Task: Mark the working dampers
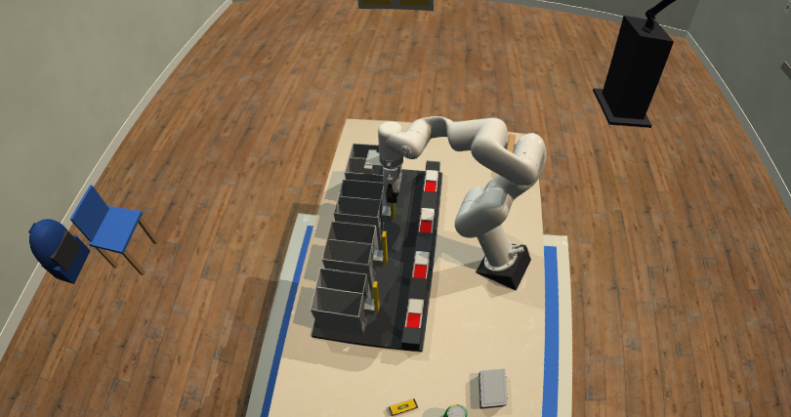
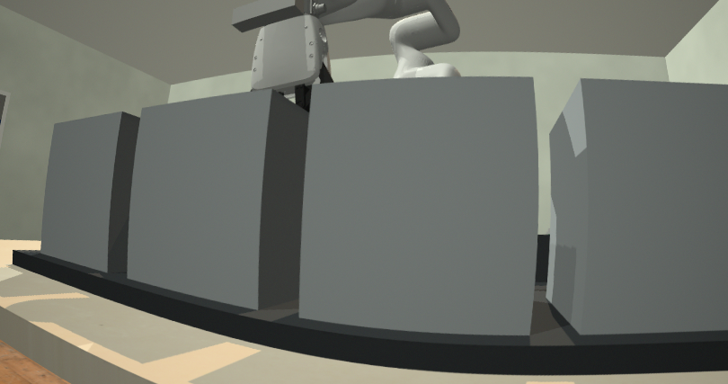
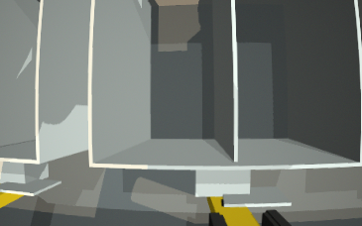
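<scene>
1. Four grey duct dampers (image 1: 358,210) are seen from above in a row on a dark base board (image 1: 410,341) on the tabletop (image 1: 476,336), each standing behind its own status slider; the row runs from 12 o'clock to 6 o'clock.
2. All four status sliders (image 1: 425,220) show red, with each white cover (image 1: 427,212) at the 12 o'clock end of its window, so no damper has yet been marked as working.
3. The gripper (image 1: 392,193) is held in front of the second damper from the 12 o'clock end, its fingers pinching that damper's yellow lever (image 3: 228,212), which appears at 6 o'clock in the wrist view.
4. A thin upright blade (image 3: 234,79) is visible inside the open damper box (image 3: 91,84); whether it is joined to its shaft cannot be told.
5. The lever is judged rigid and narrow, best gripped across its flat sides, near its free end for leverage; a working damper should turn lightly, a jammed one resist firmly, so forcing it would risk shifting the box.
6. The covers are judged light and low in friction, best pushed on an end face rather than gripped.
</scene>
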{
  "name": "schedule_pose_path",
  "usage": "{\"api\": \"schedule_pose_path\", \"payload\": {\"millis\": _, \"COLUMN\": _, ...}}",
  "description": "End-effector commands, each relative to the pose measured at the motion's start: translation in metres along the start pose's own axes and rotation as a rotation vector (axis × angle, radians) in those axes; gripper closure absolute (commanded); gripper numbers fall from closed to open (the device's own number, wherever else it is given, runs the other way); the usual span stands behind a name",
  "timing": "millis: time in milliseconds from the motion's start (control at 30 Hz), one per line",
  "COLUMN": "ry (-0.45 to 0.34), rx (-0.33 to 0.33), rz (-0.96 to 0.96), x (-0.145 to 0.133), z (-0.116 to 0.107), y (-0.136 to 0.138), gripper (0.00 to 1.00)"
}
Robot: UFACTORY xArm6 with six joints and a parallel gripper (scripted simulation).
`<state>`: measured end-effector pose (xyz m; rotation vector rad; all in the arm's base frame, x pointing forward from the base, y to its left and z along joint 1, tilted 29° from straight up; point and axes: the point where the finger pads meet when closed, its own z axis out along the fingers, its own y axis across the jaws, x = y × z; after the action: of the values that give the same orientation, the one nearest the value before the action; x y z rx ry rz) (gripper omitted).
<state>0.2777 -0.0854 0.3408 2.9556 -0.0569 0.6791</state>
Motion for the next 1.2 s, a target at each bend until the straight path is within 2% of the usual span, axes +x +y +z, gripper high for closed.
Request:
{"api": "schedule_pose_path", "payload": {"millis": 0, "ry": 0.004, "rx": 0.004, "rz": 0.000, "x": 0.001, "z": -0.001, "y": 0.001, "gripper": 0.81}}
{"api": "schedule_pose_path", "payload": {"millis": 567, "ry": 0.003, "rx": 0.074, "rz": 0.000, "x": 0.001, "z": -0.001, "y": 0.008, "gripper": 0.81}}
{"api": "schedule_pose_path", "payload": {"millis": 1167, "ry": 0.003, "rx": 0.183, "rz": -0.001, "x": 0.001, "z": 0.000, "y": 0.018, "gripper": 0.81}}
